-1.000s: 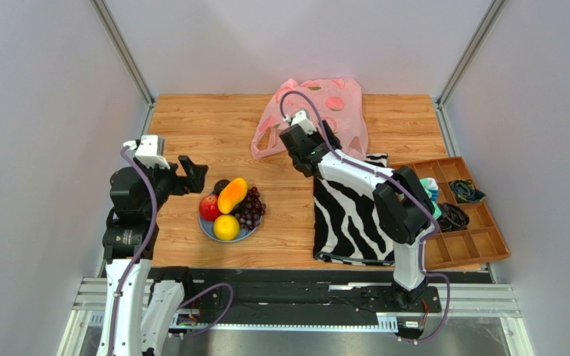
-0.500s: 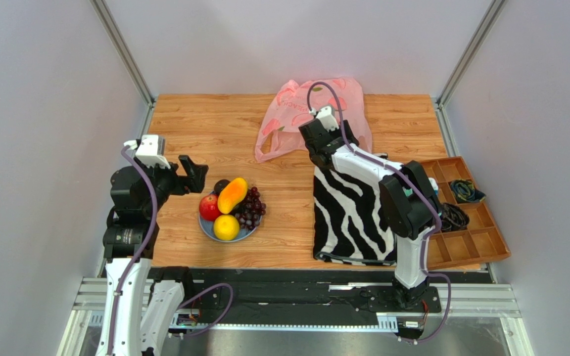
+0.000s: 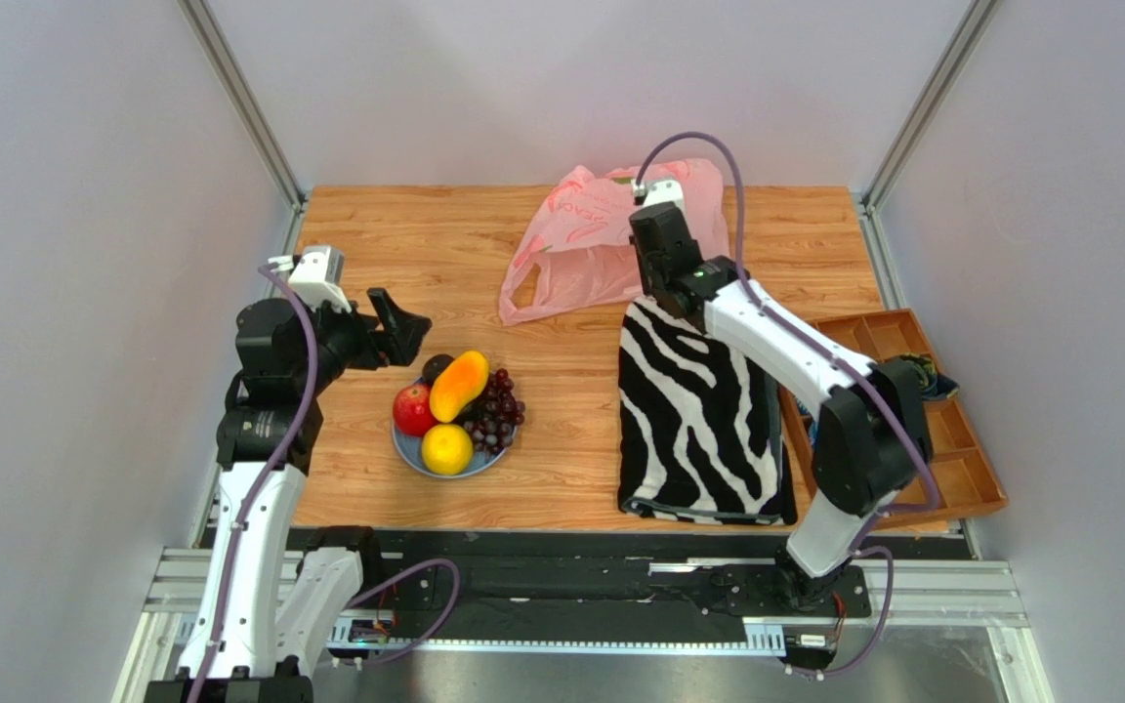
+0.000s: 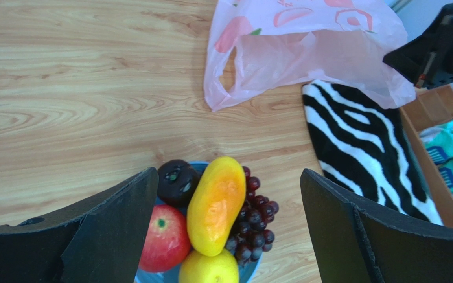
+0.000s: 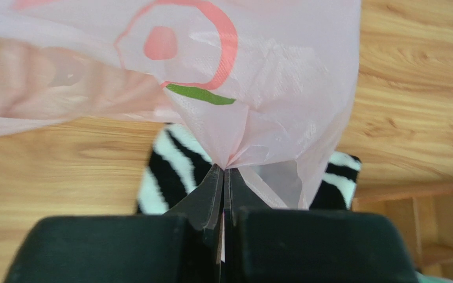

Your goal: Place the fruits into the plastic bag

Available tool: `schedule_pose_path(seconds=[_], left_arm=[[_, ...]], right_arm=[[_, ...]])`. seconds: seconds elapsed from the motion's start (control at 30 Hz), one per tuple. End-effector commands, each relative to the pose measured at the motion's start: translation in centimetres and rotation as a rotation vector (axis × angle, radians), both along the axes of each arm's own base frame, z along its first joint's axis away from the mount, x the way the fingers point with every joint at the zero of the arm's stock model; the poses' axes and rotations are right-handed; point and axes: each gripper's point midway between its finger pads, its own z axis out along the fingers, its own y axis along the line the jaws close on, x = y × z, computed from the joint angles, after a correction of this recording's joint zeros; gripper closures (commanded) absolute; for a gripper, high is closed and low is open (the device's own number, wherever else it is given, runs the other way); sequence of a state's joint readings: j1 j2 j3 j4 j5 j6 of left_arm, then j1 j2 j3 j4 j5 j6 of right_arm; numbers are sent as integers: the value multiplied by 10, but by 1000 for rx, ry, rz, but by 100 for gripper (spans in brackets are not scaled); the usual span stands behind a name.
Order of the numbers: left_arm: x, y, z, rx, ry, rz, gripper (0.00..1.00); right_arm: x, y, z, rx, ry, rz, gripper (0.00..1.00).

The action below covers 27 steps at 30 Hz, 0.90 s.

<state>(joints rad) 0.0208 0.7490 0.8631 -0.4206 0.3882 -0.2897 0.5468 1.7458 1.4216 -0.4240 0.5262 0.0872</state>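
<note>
Right arm: risen a little since a second ago, the gripper just closed on the bag's edge. Right gripper (image 5: 223, 177): clenched on a fold of the bag (image 3: 583, 246). The bag lies at the far side of the table (image 3: 422, 249), its hem over the zebra cloth (image 3: 701, 425). Left gripper (image 3: 398, 328): spread wide, holding nothing, above the plate (image 3: 410, 457). On the plate: mango (image 4: 216, 203), apple (image 4: 162, 237), grapes (image 4: 252, 227), plum (image 4: 177, 180) and citrus (image 4: 208, 268), the last cut off by the wrist view's edge. Tray (image 3: 950, 469): contents indistinct, partly behind the arm.

Top looks down; wrist views share bag (image 4: 314, 56).
</note>
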Motion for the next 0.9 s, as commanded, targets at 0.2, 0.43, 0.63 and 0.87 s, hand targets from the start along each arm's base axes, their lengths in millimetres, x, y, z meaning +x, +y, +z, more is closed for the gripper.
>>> schedule_pose_path(seconds=[0.2,0.43,0.63,0.87], left_arm=[[18,-24,57,-76,-95,-125,1],[36,-34,35,-117,-5,-169,1],[33,-76,22,-156,28,-298,2],[23,-121,10,-199,68,-402,2]], right_arm=[[-50,61,144,511,-193,303,100],[-77,79,189,713,-260,416,100],[-78,70,220,742,-350,396,100],[-76,56,239,765,-438,331,100]])
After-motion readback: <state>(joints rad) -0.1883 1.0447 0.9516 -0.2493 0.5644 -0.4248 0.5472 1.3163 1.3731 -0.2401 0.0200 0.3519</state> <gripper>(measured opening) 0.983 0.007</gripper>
